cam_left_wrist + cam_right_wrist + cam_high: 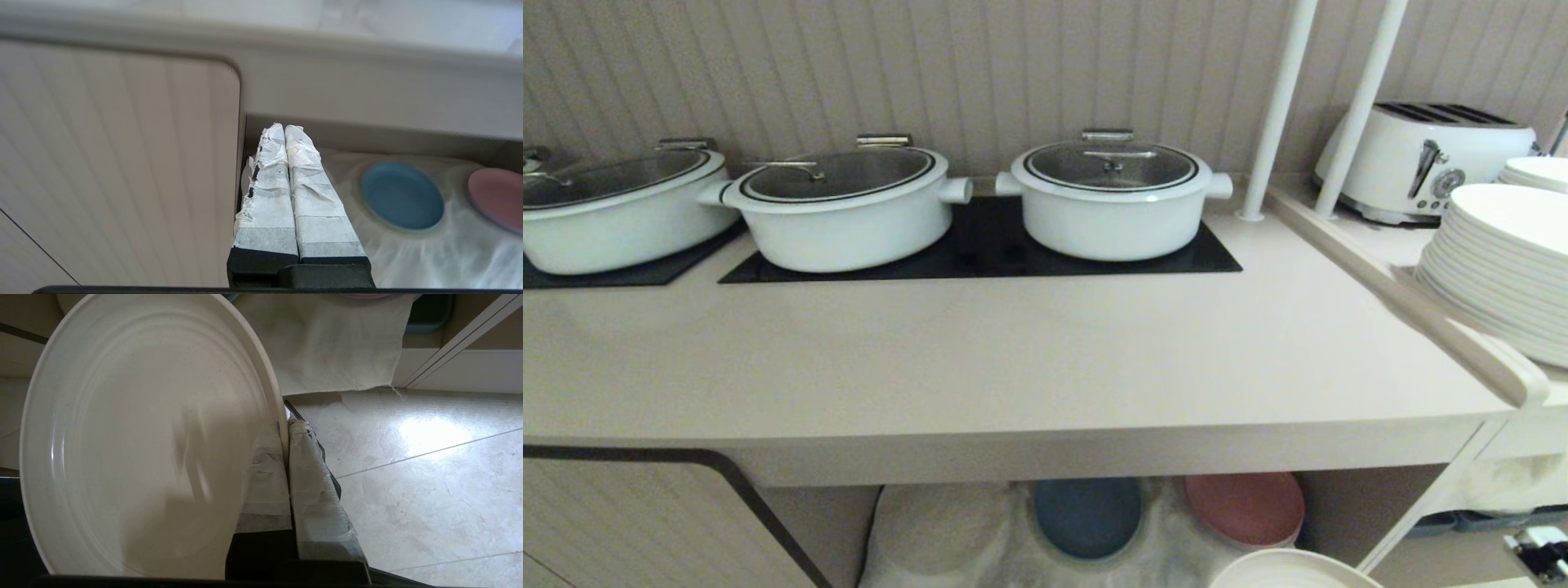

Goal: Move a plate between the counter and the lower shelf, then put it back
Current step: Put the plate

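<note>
Right tool [286, 428]: clamped on cream plate [139, 437] rim.
Left tool [284, 132]: fingers pressed together, empty.
Desk [1013, 351]: three pots.
Lower shelf [408, 253]: two plates, one blue [402, 196], one pink [496, 198].

A kitchen or buffet serving area. Three white lidded pots [849, 204] on black cooktop panels [988, 245] set into a long beige counter [1013, 351]; a white toaster [1429, 159] and stacked white plates [1503, 261] on the side ledge; coloured plates [1086, 514] on a cloth-draped lower shelf [429, 253]; polished floor tiles [429, 477].
</note>
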{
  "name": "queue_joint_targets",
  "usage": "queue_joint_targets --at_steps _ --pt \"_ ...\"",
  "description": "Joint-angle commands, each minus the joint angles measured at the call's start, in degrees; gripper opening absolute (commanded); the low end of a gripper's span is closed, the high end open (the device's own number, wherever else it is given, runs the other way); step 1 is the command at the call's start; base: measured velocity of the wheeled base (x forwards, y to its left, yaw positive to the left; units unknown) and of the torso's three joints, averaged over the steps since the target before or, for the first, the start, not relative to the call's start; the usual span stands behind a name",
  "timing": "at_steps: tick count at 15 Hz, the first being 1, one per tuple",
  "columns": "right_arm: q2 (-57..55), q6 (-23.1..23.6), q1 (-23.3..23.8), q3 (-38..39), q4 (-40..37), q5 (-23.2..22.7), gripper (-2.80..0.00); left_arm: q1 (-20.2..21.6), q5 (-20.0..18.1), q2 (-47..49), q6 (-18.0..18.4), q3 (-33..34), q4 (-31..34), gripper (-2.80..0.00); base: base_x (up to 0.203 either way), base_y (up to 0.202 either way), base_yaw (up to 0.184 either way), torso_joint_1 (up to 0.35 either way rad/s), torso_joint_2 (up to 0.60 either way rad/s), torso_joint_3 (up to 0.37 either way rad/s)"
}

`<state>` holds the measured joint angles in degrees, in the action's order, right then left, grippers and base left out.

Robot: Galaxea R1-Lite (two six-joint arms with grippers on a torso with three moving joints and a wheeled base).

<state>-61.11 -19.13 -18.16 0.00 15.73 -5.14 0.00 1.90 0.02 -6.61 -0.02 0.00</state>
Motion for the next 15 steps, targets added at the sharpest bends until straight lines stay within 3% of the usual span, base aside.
queue_joint_targets --at_steps 1,8,15 --pt "-0.1 -0.1 0.0 0.0 0.1 0.0 -2.8 0.0 0.0 0.0 -0.1 -0.1 0.0 -2.8 0.0 0.0 0.0 0.284 -0.55 -0.274" --pt "-0.1 0.0 0.0 0.0 0.2 -0.1 -2.8 0.0 0.0 0.0 -0.1 0.0 0.0 -2.8 0.0 0.0 0.0 0.299 -0.58 -0.287" --pt "-0.1 -0.1 0.0 0.0 0.2 -0.2 -2.8 0.0 0.0 0.0 -0.1 -0.1 0.0 -2.8 0.0 0.0 0.0 0.19 -0.37 -0.18"
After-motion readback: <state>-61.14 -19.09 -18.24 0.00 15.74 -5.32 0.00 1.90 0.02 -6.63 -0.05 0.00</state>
